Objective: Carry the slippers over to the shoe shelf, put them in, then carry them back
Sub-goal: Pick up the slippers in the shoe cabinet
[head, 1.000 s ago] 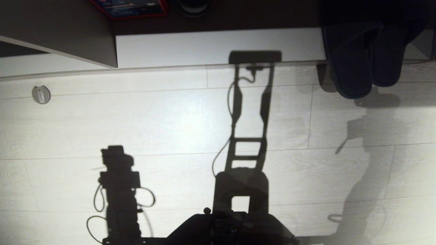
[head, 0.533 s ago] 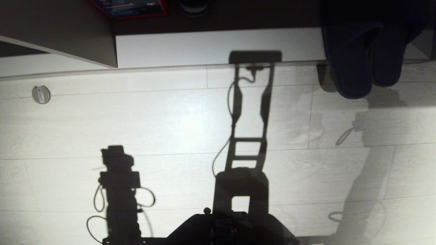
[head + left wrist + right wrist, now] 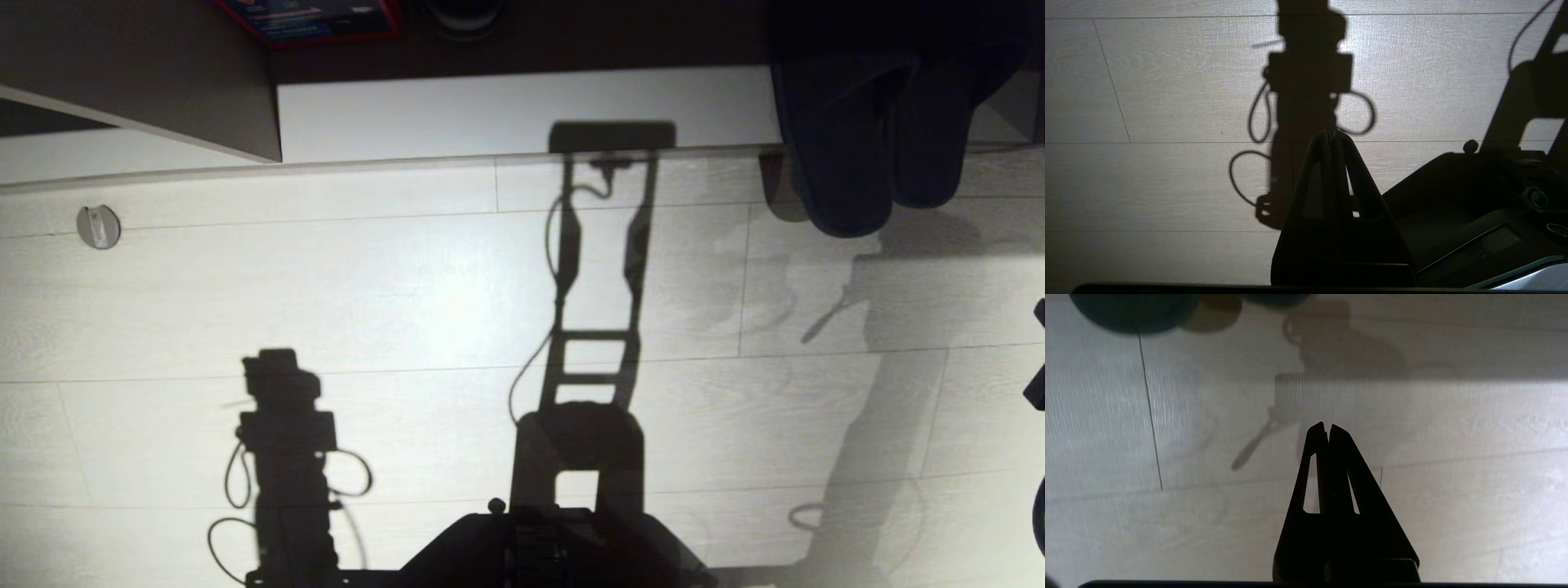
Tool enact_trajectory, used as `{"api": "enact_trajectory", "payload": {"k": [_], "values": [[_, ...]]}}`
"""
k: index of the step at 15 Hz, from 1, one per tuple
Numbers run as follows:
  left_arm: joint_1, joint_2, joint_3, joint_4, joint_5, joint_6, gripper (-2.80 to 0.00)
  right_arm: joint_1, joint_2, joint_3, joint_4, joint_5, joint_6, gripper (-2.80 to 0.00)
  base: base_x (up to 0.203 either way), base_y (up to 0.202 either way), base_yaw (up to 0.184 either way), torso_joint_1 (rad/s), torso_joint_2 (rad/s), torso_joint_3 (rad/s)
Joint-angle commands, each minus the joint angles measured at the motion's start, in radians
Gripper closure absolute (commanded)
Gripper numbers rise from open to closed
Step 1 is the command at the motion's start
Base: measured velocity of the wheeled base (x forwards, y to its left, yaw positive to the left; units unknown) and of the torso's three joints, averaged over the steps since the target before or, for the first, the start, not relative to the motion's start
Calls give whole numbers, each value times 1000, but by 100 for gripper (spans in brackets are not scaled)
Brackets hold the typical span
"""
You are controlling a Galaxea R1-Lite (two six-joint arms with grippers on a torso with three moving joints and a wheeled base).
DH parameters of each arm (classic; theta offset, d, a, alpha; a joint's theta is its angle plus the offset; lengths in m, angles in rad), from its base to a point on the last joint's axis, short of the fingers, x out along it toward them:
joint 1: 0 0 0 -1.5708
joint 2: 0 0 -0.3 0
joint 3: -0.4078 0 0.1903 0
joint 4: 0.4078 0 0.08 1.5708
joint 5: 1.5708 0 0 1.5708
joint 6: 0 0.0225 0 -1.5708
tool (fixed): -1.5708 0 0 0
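Slippers (image 3: 878, 143) sit side by side at the far right of my head view, 2 dark shapes lying half on the pale board of the shoe shelf (image 3: 522, 110) with their rounded toes hanging over its front edge above the floor (image 3: 392, 286). My right gripper (image 3: 1327, 426) hangs over bare floor planks with its fingers pressed together and nothing between them; the slipper toes show at the edge of that wrist view, well apart from it. My left gripper (image 3: 1330, 132) is also closed and empty, parked above the floor beside the robot's base (image 3: 1474, 196).
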Motion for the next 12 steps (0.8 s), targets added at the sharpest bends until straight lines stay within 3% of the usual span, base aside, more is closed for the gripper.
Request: {"api": "enact_trajectory", "payload": {"k": [1, 8, 12], "values": [[0, 0, 0, 0, 0, 0, 0, 0, 69, 4, -70, 0, 2, 0, 0, 0, 0, 0, 0, 0], [0, 0, 0, 0, 0, 0, 0, 39, 251, 8, -370, 1, 18, 0, 0, 0, 0, 0, 0, 0], [0, 0, 0, 0, 0, 0, 0, 60, 292, 2, -397, 4, 19, 0, 0, 0, 0, 0, 0, 0]]}}
